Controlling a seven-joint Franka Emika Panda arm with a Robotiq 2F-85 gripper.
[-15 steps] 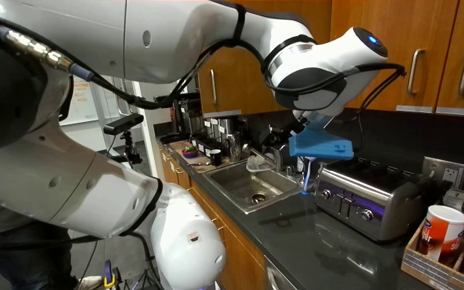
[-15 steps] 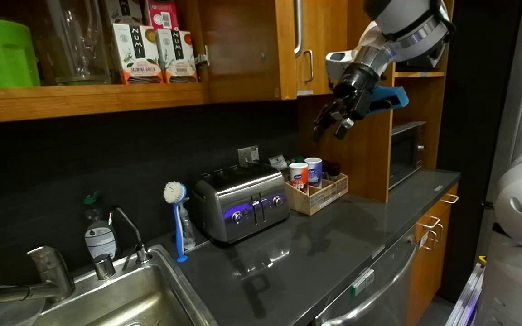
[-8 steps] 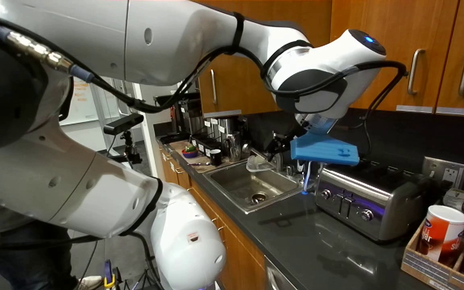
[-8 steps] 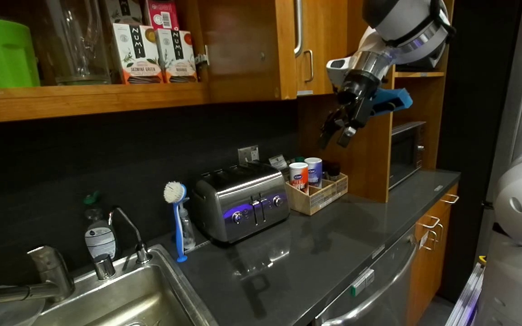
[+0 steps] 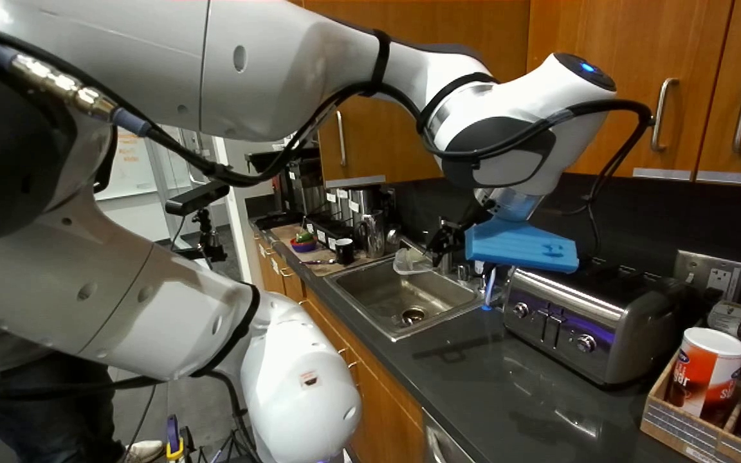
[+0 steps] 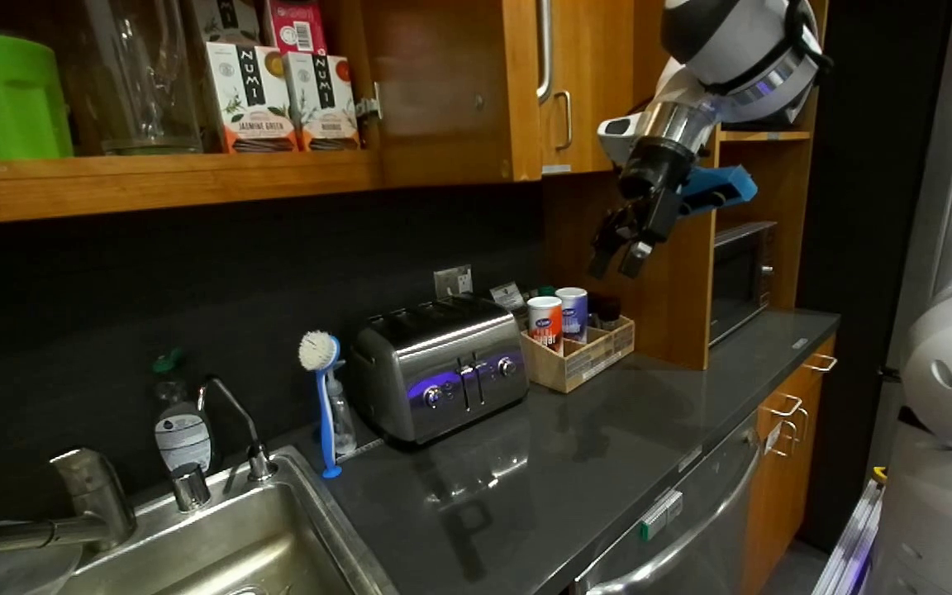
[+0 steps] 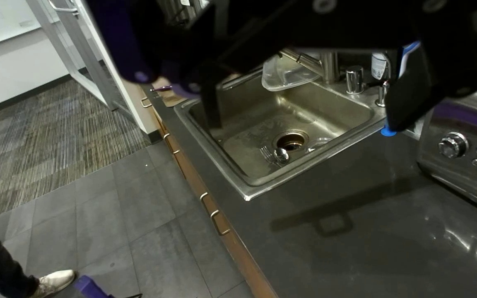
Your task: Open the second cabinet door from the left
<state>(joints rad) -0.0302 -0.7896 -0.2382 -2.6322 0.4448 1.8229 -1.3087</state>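
Observation:
A brown wooden upper cabinet door [image 6: 443, 91] stands swung open in an exterior view, inner side showing, with its long metal handle [image 6: 544, 49] at the free edge. A wooden door [image 5: 402, 138] with a handle [image 5: 341, 138] also shows behind my arm in an exterior view. Closed doors [image 5: 628, 38] with handles are to its right. I cannot tell by the pictures which door counts as second. My gripper [image 6: 616, 263] hangs below door level, apart from the doors. In the wrist view its jaws [image 7: 304, 118] stand wide apart with nothing between them.
The sink [image 7: 246, 192] with a faucet is below the gripper. A toaster [image 6: 443, 368], blue-handled brush [image 6: 327, 413] and wooden box [image 6: 575, 368] with canisters stand on the dark counter [image 6: 525, 487]. Tea boxes [image 6: 253, 99] and a green cup [image 6: 9, 95] are in the open cabinet.
My gripper and wrist have moved down a little, and slightly to the right in both exterior views. The gripper stays open. The cabinet doors have not moved.

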